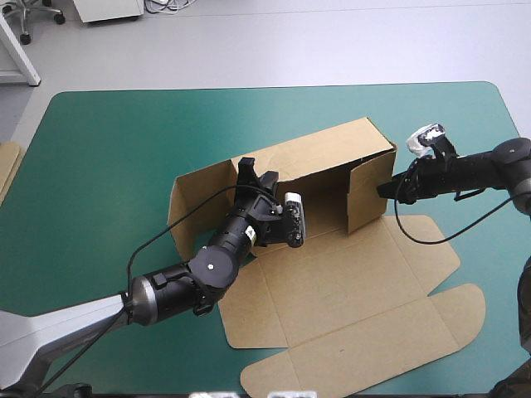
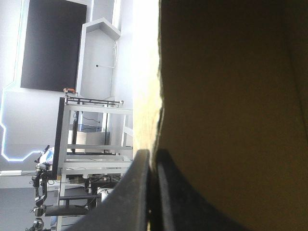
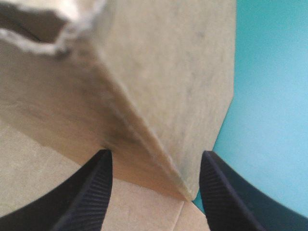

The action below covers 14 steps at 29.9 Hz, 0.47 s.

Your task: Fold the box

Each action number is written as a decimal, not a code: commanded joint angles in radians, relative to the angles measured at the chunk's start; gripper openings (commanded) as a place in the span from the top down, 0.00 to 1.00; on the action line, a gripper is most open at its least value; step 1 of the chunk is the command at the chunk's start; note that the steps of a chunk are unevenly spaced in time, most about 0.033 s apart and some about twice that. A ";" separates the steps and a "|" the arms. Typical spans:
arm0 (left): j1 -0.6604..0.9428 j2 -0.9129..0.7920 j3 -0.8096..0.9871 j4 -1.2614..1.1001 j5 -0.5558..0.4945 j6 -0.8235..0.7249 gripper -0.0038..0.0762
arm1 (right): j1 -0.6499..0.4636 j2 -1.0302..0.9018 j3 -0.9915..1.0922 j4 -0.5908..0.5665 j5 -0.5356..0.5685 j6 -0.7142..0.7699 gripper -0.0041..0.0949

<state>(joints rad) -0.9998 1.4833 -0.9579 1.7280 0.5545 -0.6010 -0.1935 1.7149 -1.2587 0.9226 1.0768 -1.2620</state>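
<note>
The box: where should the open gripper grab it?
Probably the upright end wall of the box, from the table's right side: its thin edge stands free between the right gripper's open fingers. The left gripper is shut on the back wall.

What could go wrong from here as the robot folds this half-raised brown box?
The left gripper pinches only the top edge of the back wall of the box; pulling could crease or tear it. The right gripper stands open at a corner of the side wall, gripping nothing, so that wall might swing outward.

I work in a lab: a wide table with a teal-green cover (image 1: pixel 99 166), a chair foot on small black wheels (image 1: pixel 40 12), and white metal-frame shelves (image 2: pixel 96 110).
</note>
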 commanded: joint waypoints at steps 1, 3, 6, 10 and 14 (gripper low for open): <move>-0.007 -0.029 -0.026 0.091 0.012 -0.019 0.96 | 0.037 -0.048 -0.019 0.067 -0.016 -0.032 0.44; -0.007 -0.029 -0.026 0.091 0.012 -0.019 0.96 | 0.048 -0.048 -0.019 0.059 -0.037 -0.030 0.44; -0.007 -0.029 -0.026 0.091 0.012 -0.019 0.96 | 0.052 -0.048 -0.019 0.051 -0.038 -0.020 0.44; -0.007 -0.029 -0.026 0.091 0.012 -0.020 0.96 | 0.052 -0.048 -0.019 0.056 -0.043 -0.005 0.45; -0.007 -0.029 -0.026 0.091 0.012 -0.018 0.96 | 0.052 -0.048 -0.019 0.086 -0.056 -0.016 0.45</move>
<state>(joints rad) -0.9998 1.4833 -0.9579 1.7280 0.5545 -0.6010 -0.1450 1.7149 -1.2579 0.9237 1.0232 -1.2667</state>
